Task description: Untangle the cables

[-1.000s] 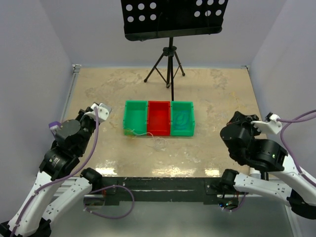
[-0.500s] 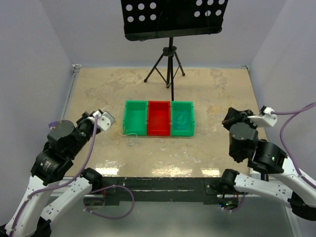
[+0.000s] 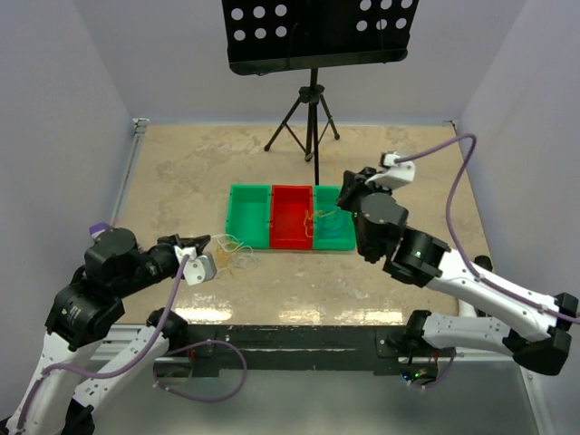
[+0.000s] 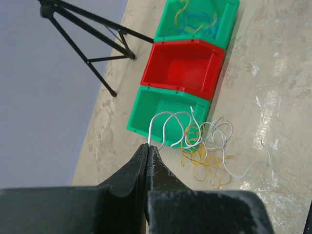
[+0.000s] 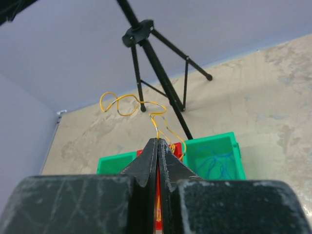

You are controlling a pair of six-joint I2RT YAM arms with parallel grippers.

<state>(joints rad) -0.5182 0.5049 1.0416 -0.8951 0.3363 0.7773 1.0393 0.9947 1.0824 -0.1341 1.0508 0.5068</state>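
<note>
- left gripper (image 4: 148, 145): fingers pressed tight together, pinching the end of a white cable (image 4: 168, 114). It hangs well above the table (image 4: 273, 97), just in front of the left green bin (image 4: 170, 100).
- the white cable loops away from the tips and drops into a loose heap w/ a yellow-orange tangle (image 4: 202, 158). The heap lies on the table, touching the front of the left green bin, which has nothing in it.
- red bin (image 4: 183, 68) is the middle one, nothing lying on its floor afaict.
- right green bin (image 4: 214, 43): a blue-green cable (image 5: 214, 163) is coiled inside.
- right gripper (image 5: 158, 140): fingers shut, nipping a yellow cable (image 5: 151, 103) up above the red/right green bins. The free end curls in the air in front of the tripod (image 5: 139, 31) (wrist cam only). The other end drops toward the bins, can't tell which one.
</note>
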